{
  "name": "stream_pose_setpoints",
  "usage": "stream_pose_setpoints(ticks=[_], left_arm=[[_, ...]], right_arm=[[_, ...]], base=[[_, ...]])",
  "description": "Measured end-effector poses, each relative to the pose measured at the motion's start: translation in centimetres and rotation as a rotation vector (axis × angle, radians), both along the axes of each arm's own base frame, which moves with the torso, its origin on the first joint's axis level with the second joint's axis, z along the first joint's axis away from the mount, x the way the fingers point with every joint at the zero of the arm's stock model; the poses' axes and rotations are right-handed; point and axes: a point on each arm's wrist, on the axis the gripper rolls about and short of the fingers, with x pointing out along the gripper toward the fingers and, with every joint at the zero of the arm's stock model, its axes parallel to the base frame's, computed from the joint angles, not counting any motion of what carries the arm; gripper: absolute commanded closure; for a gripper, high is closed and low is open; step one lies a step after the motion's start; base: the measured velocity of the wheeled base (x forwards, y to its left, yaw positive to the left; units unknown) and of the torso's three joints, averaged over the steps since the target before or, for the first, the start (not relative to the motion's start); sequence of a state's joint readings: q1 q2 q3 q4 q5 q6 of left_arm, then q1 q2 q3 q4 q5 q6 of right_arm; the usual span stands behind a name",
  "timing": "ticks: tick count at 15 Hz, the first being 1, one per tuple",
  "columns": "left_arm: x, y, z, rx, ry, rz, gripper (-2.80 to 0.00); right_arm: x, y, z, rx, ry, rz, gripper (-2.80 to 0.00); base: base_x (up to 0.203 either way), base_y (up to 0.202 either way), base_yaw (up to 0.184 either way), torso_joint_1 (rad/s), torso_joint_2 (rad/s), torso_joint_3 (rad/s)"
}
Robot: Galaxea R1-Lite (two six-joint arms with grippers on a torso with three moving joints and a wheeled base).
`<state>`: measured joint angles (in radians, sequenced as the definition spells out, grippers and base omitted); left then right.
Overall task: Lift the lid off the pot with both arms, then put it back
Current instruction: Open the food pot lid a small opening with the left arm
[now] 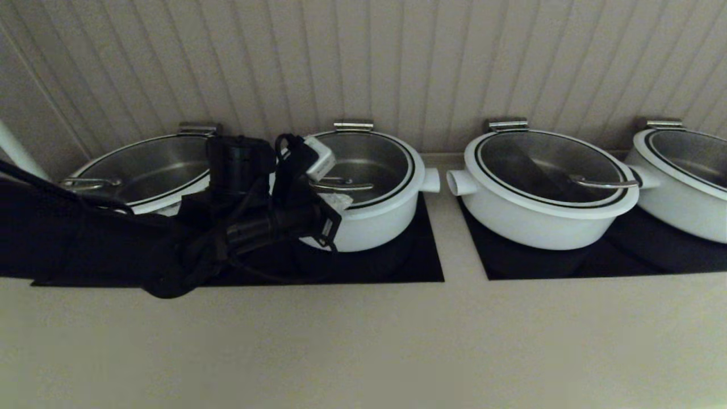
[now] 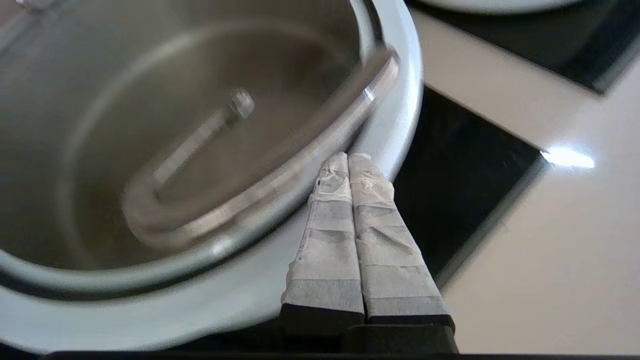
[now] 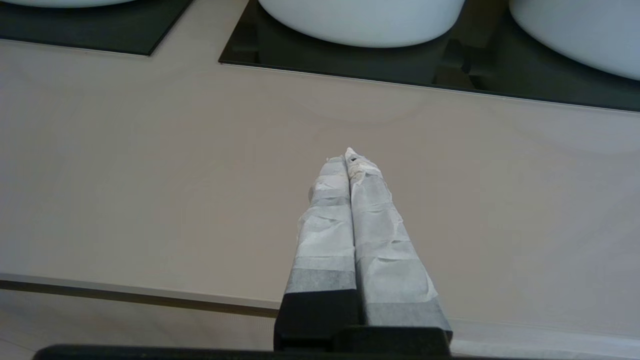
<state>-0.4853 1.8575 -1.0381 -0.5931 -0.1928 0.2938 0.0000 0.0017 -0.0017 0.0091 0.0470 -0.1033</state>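
Observation:
The pot (image 1: 380, 221), white with a stubby side handle, stands second from the left on a black plate. The lid (image 1: 372, 156) lies on it, its steel handle (image 1: 341, 184) towards the front. My left arm reaches in from the left. My left gripper (image 1: 341, 200) is shut and empty, its taped tips at the lid's white rim just in front of the handle. In the left wrist view the left gripper (image 2: 348, 157) lies against the white rim (image 2: 402, 100), beside the blurred steel handle (image 2: 200, 137). My right gripper (image 3: 348, 156) is shut and empty over the beige counter, out of the head view.
Three more white lidded pots stand along the panelled wall: one behind my left arm (image 1: 142, 167), one at the right (image 1: 539, 216), one at the far right (image 1: 681, 199). Black cooktop plates (image 1: 420, 267) lie under them. The counter's front edge (image 3: 150, 295) lies below my right gripper.

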Motion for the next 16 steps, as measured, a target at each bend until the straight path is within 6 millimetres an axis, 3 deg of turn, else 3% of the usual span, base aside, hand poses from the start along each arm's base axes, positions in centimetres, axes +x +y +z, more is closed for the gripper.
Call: stream_pose_setpoints(ticks=[7,16], left_arm=[[1.6,1.3,0.0,-0.019,-0.059,0.058,0.0],[2.7,1.3,2.5,-0.049,-0.143,0.065,0.0]], right_arm=[[0.0,0.0,0.0,0.0,0.0,0.0,0.0],[0.0,0.0,0.0,0.001,0.0,0.0,0.0]], base=[[0.0,0.0,0.0,0.0,0.0,0.0],[0.0,0.0,0.0,0.0,0.0,0.0]])
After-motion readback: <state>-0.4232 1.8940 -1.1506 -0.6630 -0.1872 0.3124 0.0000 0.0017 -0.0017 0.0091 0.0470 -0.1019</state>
